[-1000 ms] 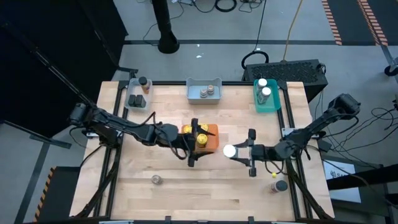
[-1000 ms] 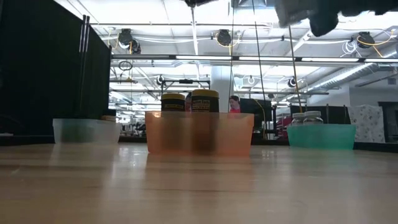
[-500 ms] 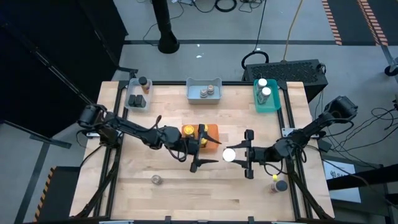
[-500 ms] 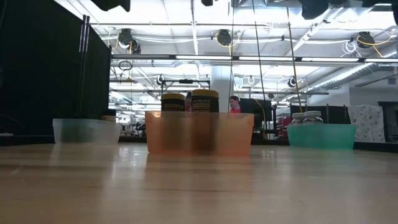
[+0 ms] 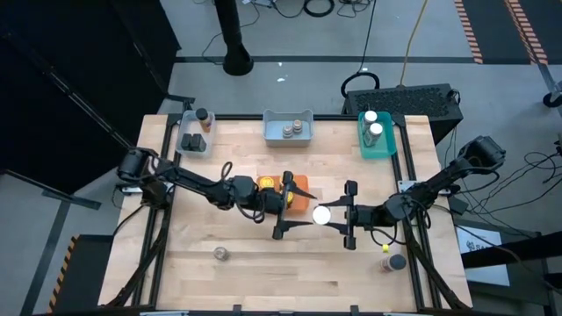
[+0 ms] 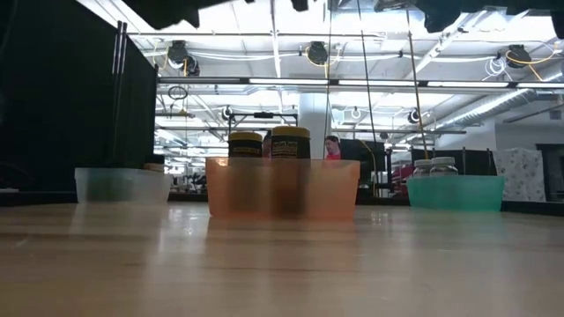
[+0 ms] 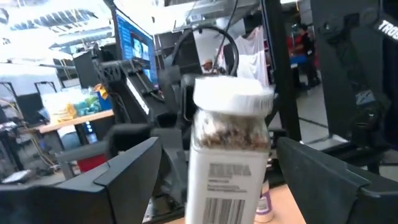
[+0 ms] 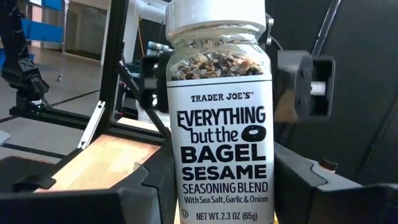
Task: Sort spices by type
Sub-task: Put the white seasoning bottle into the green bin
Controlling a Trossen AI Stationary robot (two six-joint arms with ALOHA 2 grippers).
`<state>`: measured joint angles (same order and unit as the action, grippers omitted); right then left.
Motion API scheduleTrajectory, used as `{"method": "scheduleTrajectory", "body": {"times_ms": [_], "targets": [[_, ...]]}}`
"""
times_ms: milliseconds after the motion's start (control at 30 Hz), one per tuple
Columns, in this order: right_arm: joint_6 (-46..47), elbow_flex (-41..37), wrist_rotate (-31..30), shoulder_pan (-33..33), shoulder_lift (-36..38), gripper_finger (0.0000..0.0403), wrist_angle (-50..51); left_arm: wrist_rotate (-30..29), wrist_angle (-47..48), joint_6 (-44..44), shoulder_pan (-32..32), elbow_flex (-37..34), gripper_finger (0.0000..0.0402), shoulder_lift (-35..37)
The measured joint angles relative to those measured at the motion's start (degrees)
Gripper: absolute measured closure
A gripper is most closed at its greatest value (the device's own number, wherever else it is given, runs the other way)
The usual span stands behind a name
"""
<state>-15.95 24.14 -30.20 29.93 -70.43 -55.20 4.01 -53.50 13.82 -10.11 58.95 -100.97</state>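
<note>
On the far left of the table (image 5: pixel 237 272), at its back corner, a clear tray (image 5: pixel 195 133) holds dark-lidded jars (image 5: pixel 204 115). Near the front edge on that side a lone small jar (image 5: pixel 221 254) stands on the bare wood.

The left arm reaches in from the left side toward the middle, and the left claw (image 5: pixel 291 211) hangs above the table with its fingers spread wide, holding nothing. Just beside and partly under it sits the orange tray (image 5: pixel 299 185), which holds yellow-lidded jars (image 6: pixel 290 139); in the low view two of these stand upright side by side in it. At the back edge, roughly in the middle, a blue-grey tray (image 5: pixel 289 129) carries a few grey-lidded jars (image 5: pixel 293 130).

Right of the left claw, and close to it, the right claw (image 5: pixel 337 216) is closed on a white-lidded jar (image 5: pixel 322 215), raised off the table. The right wrist view shows this jar (image 8: pixel 219 118) upright between the fingers, labelled as a bagel sesame seasoning blend. The left wrist view sees the same jar (image 7: pixel 229 155) straight ahead between the left claw's parted fingers.

At the back right a teal tray (image 5: pixel 378 140) holds two white-lidded jars (image 5: pixel 374 125). Near the front right edge stands a dark-lidded jar (image 5: pixel 396 262).
</note>
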Motion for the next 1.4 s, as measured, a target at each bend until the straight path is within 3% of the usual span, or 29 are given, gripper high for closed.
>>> {"method": "scheduleTrajectory", "body": {"times_ms": [433, 533, 700, 867, 1000, 1133, 1233, 1400], "targets": [[0.1, 0.0, 0.0, 0.0, 0.0, 0.0235, 0.5, 5.9, -0.4, -0.4, 0.8, 7.8, 0.008, -8.4], [0.2, 0.0, 0.0, 0.0, 0.0, 0.0235, 0.5, 6.0, -0.6, 0.2, 0.8, 7.9, 0.0107, -8.4], [0.4, 0.0, -0.8, 0.0, 0.0, 0.0235, 0.5, 4.3, -0.6, 0.4, 0.8, 7.9, 0.019, -8.4], [1.7, 0.0, -2.8, 0.0, 0.0, 0.0221, 1.4, 3.7, 0.2, 0.2, 0.8, 7.9, 0.0195, -8.4], [4.0, 0.0, -6.5, 0.4, 0.6, 0.0156, 2.8, -0.3, 4.3, 1.1, 0.7, 7.8, 0.0195, -7.2], [4.9, 0.0, -14.9, 2.5, 3.6, 0.0111, 6.6, -7.2, 13.5, 4.7, 0.3, 7.7, 0.0195, -3.4], [4.4, 0.0, -21.1, 4.3, 6.5, 0.0099, 10.4, -12.2, 21.3, 6.4, -0.2, 7.6, 0.0195, -0.4], [3.0, 3.9, -26.4, 6.8, 10.3, 0.01, 18.8, -22.1, 36.1, 6.4, -1.0, 7.6, 0.0195, 3.2]]}}
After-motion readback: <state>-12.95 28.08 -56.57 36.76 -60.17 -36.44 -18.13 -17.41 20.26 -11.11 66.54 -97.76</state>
